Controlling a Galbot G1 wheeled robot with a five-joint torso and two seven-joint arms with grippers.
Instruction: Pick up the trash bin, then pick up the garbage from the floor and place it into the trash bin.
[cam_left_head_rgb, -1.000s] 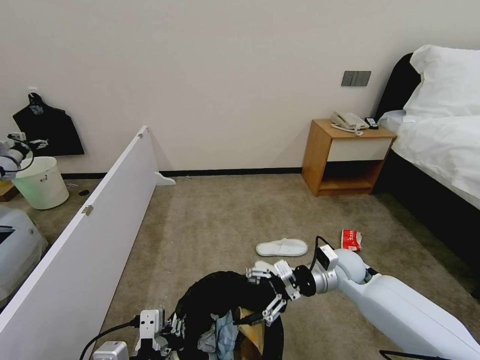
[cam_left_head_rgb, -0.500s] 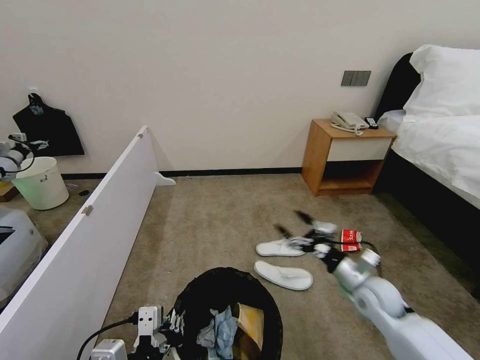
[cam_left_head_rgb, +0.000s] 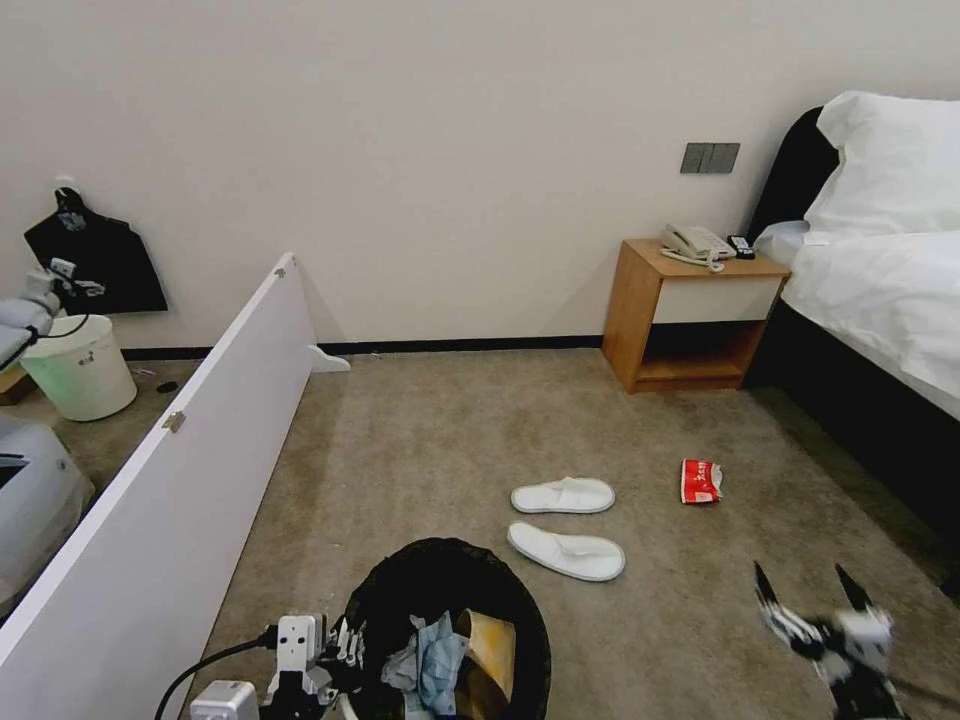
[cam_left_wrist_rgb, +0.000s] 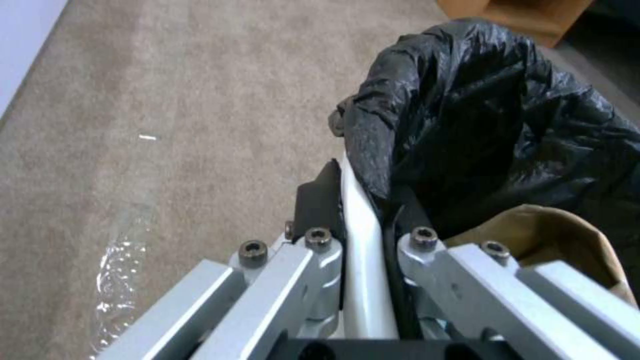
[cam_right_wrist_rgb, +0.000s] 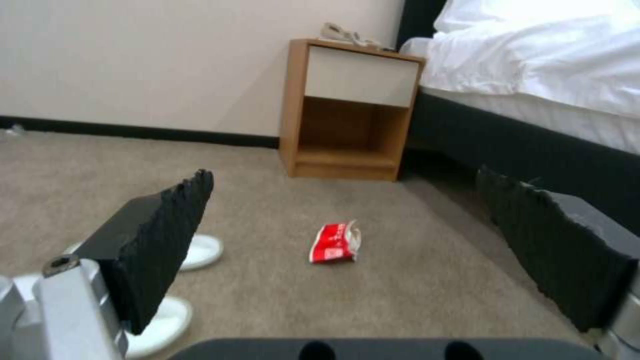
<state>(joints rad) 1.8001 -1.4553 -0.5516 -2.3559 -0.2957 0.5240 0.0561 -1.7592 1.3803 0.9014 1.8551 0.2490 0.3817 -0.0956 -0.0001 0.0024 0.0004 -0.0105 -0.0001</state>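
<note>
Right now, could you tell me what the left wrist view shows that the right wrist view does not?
The left wrist view alone shows the left gripper shut on the white rim of the trash bin, with its black liner and a brown cardboard piece inside.

The right wrist view alone shows the open right gripper, the red snack packet and the white slippers.

Both show the carpet and the nightstand, in the left view only its lower part.

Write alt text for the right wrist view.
The open right pincer hangs low over beige carpet, its black pads framing a red snack packet. Two white slippers lie beside it; a wooden nightstand and bed stand beyond.
</note>
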